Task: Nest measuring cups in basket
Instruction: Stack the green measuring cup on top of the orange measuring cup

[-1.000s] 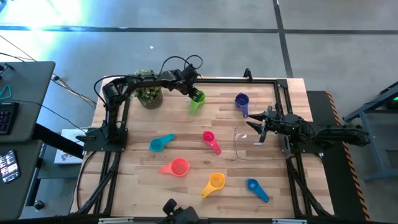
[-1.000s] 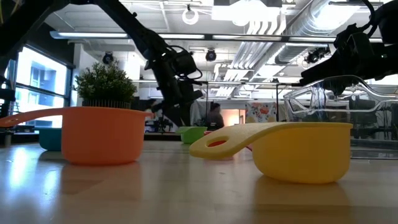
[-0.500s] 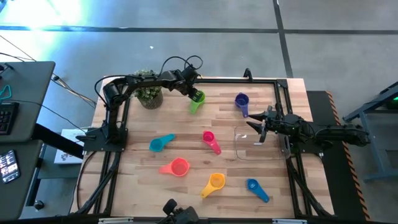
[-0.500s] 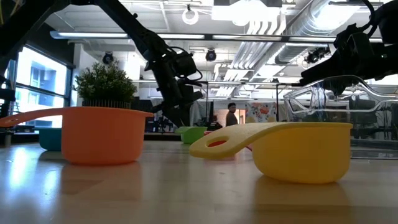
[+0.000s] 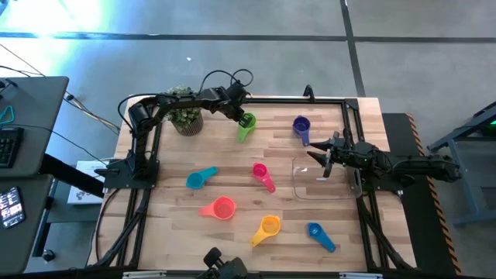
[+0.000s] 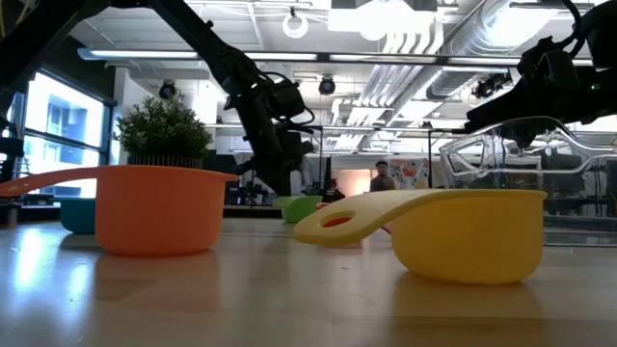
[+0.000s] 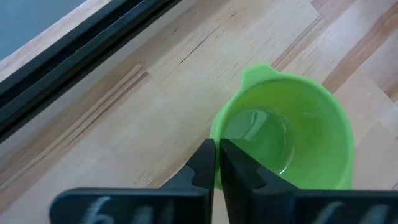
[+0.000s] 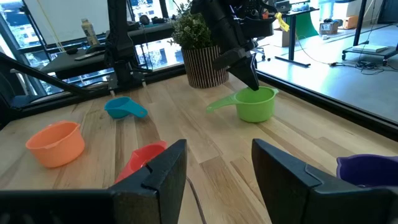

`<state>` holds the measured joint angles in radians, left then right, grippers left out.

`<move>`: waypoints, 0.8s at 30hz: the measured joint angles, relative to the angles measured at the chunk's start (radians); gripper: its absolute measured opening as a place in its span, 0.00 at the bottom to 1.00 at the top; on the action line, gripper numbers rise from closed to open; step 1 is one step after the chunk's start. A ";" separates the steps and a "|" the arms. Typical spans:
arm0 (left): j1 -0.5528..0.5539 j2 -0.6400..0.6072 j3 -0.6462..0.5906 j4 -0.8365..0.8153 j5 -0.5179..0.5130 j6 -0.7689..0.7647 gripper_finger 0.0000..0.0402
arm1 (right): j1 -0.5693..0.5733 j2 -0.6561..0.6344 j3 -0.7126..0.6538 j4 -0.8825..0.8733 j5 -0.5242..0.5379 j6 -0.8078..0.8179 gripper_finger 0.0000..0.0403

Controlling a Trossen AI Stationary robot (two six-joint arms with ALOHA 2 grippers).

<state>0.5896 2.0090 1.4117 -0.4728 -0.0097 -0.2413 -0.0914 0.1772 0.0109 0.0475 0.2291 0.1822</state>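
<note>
The green measuring cup [image 5: 246, 124] stands upright on the table's far side, with my left gripper [image 7: 217, 163] shut on its rim. The purple [image 5: 301, 126] cup lies on the far side, the teal [image 5: 201, 178] and magenta [image 5: 261, 173] cups in the middle. The salmon [image 5: 220, 208], yellow [image 5: 267, 227] and blue [image 5: 318, 233] cups lie nearer. The clear basket [image 5: 299, 184] rests on the table at the right. My right gripper [image 5: 322, 161] stands open, level, over the basket's far edge. My left gripper pinches the green cup's rim [image 7: 213, 132] on the side toward the table's far left, one finger inside the bowl and one outside. The fingers slant down from the far left. The cup stands upright, its bottom on the table.
A potted plant [image 5: 186, 118] stands at the far left, close behind my left arm. A black frame [image 5: 143, 201] runs along the table's edges. Bare wood lies between the green cup and the purple cup.
A person in the room behind the table has walked toward the right of the low view. Neither arm has visibly shifted, and the cups lie as before.
</note>
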 joint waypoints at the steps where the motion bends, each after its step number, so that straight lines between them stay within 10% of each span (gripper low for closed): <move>1: 0.000 0.000 0.000 0.000 0.000 0.000 0.02 | 0.000 0.000 0.000 0.000 0.000 0.000 0.43; 24: -0.068 -0.196 0.000 -0.191 0.035 -0.001 0.00 | 0.000 0.000 0.000 0.000 0.000 0.000 0.43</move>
<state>0.5215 1.8126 1.4117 -0.6635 0.0253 -0.2424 -0.0913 0.1775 0.0105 0.0475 0.2295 0.1822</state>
